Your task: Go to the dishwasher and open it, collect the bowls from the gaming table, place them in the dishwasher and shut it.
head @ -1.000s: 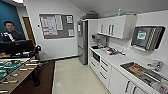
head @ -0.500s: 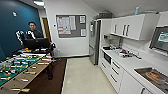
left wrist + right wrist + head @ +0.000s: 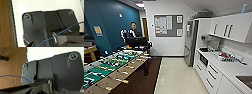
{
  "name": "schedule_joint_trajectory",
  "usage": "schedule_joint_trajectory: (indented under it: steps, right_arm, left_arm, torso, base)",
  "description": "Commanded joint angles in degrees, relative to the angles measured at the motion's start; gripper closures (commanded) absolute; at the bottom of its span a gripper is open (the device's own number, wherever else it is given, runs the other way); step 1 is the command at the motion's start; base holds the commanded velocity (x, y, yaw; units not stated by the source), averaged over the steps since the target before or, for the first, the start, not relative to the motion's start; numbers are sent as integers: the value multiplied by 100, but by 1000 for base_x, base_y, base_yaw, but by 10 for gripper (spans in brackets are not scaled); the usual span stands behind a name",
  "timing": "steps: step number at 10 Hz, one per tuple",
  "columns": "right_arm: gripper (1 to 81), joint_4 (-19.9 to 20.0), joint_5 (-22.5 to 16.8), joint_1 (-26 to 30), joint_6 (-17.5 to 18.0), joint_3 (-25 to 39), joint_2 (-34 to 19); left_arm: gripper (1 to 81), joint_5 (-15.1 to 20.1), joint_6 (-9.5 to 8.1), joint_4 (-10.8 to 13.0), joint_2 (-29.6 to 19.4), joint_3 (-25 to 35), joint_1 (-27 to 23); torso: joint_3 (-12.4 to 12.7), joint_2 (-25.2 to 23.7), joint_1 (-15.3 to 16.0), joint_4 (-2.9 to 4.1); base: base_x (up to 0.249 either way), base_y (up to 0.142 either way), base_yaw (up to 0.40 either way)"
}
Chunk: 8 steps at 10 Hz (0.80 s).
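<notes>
The head view looks down a kitchenette: a foosball table (image 3: 111, 67) along the left, white counter (image 3: 231, 68) with drawers along the right, a steel refrigerator (image 3: 190, 42) beyond. A person (image 3: 134, 31) stands behind a monitor (image 3: 136, 41). Whether either end effector is wide or narrow cannot be told, nor where the dishwasher or bowls are.

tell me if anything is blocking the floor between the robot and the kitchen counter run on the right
Nothing visible does. The pale floor runs open from the robot toward the refrigerator, alongside the white lower cabinets. The foosball table stands off to the left on the dark floor, and a person stands beyond it.
</notes>
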Motion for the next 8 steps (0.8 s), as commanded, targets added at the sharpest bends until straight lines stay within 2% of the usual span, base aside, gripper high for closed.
schedule_joint_trajectory:
  steps: [1, 8]
  right_arm:
    - [10, -112, -249, 257, -27, 127, -72]
    - [10, -147, -249, 257, -26, 57, -46]
  left_arm:
    - [10, 266, 61, -28, -63, 47, -278]
    - [10, 188, 61, -28, -177, 134, -243]
  torso:
    - [0, 0, 0, 0]
    - [0, 0, -2, 0]
  base:
    - [0, 0, 355]
    - [0, 0, 355]
